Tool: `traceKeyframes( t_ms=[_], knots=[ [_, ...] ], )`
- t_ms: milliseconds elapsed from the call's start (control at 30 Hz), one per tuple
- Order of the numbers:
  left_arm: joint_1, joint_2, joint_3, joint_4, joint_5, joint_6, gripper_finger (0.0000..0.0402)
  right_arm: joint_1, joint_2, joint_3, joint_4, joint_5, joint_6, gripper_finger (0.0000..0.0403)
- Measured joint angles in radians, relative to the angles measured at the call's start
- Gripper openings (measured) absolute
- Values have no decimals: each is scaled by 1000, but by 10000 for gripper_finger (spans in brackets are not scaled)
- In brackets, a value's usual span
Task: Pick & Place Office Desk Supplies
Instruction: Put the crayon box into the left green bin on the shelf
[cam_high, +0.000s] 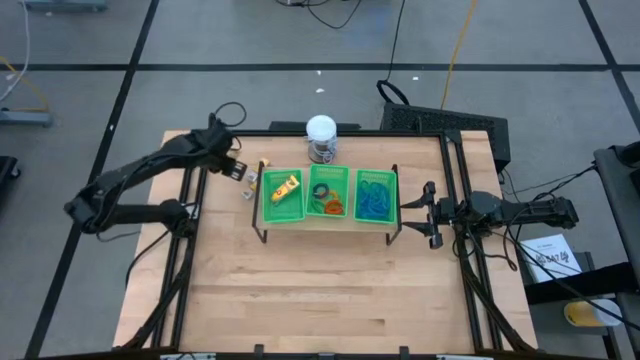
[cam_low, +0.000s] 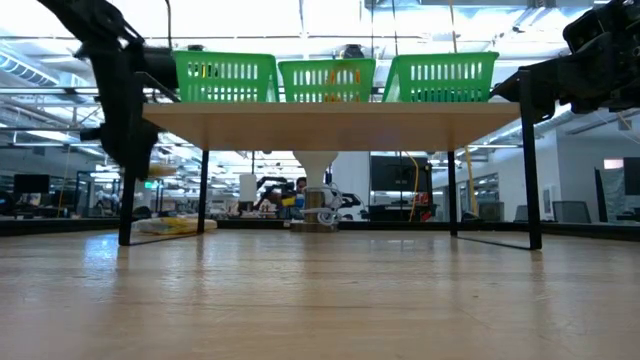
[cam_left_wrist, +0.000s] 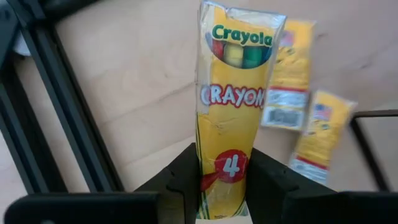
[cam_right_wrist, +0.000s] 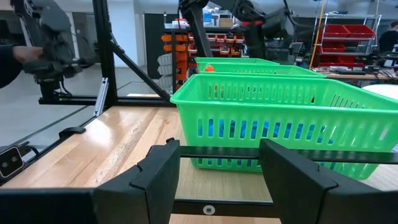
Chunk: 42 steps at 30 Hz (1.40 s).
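Beside green baskets (cam_high: 330, 195), left gripper (cam_left_wrist: 225, 186) clamps crayon pack (cam_left_wrist: 233, 106); two packs (cam_left_wrist: 305, 106) nearby; right gripper (cam_right_wrist: 217, 180) agape.

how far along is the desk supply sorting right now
Partly done. The three green baskets on the raised shelf already hold items: a yellow pack in one, rings in the middle, blue loops in the third. In hand: the left gripper is shut on a crayon pack beside the shelf. Left: two more crayon packs lie on the table. The right gripper waits open by the blue-loop basket.
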Motion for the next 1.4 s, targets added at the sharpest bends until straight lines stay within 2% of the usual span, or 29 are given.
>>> traceKeyframes(
  t_ms=[200, 433, 600, 800, 933, 1033, 1133, 1400],
  knots=[
    [0, -146, 0, 3, 34, -26, 108, 0, 0, 0, 0, 0, 0, 212],
    [0, -285, 1, 32, 149, -51, 108, 0, 0, 0, 0, 0, 0, 212],
    [0, -357, 1, 143, 278, -50, 108, 0, 0, 0, 0, 0, 0, 212],
    [-25, -411, 1, 359, 499, -57, 108, 0, 0, 0, 0, 0, 0, 212],
    [-79, -416, 2, 518, 630, -90, 108, 0, 0, 0, 0, 0, 0, 212],
    [-135, -413, 2, 620, 685, -102, 108, 0, 0, 0, 0, 0, 0, 212],
    [-201, -413, 2, 667, 700, -87, 108, 0, 0, 0, 0, 0, 0, 212],
    [-379, -401, 2, 667, 697, 22, 108, 0, 0, 0, 0, 0, 0, 212]
  ],
)
